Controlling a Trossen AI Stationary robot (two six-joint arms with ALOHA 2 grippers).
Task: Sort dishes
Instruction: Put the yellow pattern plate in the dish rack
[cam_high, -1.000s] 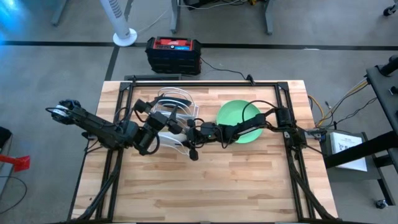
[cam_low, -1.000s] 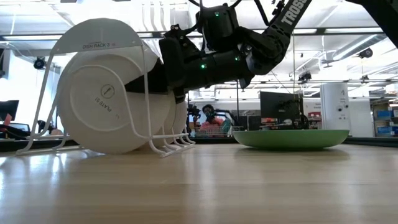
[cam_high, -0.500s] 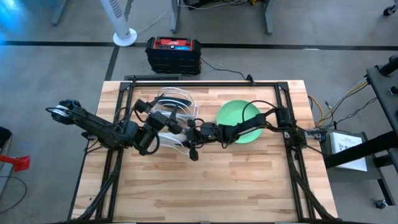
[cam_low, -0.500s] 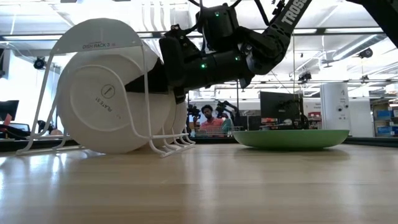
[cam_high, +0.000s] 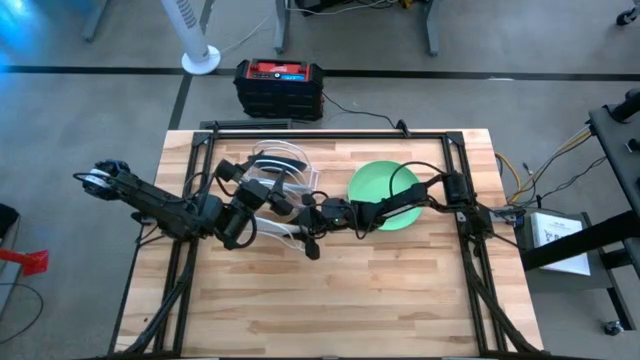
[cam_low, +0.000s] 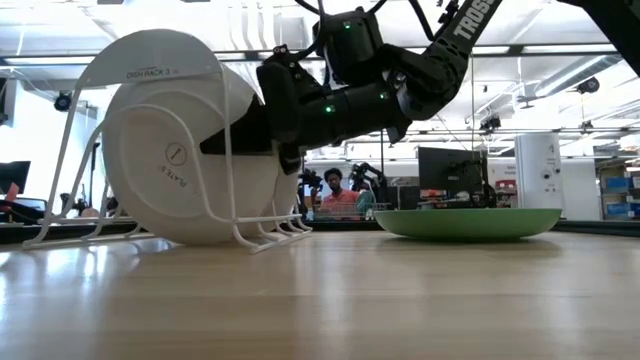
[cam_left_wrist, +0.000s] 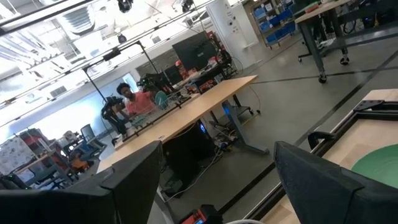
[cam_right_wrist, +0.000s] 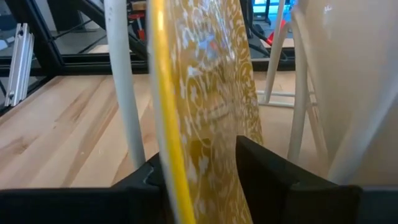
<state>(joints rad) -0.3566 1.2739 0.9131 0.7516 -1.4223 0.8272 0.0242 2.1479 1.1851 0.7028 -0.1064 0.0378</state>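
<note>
We see the right gripper (cam_high: 300, 213) at the white wire rack (cam_high: 283, 160), which stands toward the table's (cam_high: 330, 300) far edge, left of centre. In the right wrist view its two dark fingers (cam_right_wrist: 267, 168) straddle the rim of the yellowish patterned plate (cam_right_wrist: 211, 81), which stands upright in the rack. The fingers sit close on either side of the rim; we cannot tell whether they press on it or have let go.

The left gripper (cam_high: 262, 196) hangs over the rack from its left side. In the left wrist view its fingers (cam_left_wrist: 134, 180) stand wide apart with nothing between them.

Count of dishes: from the low view we make out one large white plate back (cam_low: 185, 165) facing us in the rack, with further plates stacked behind it whose number we cannot tell. One plain light green plate (cam_high: 385, 193) lies flat on the table, right of the rack, near the far edge, partly under the right arm.

One person (cam_low: 338, 195) sits in the room beyond the table.
</note>
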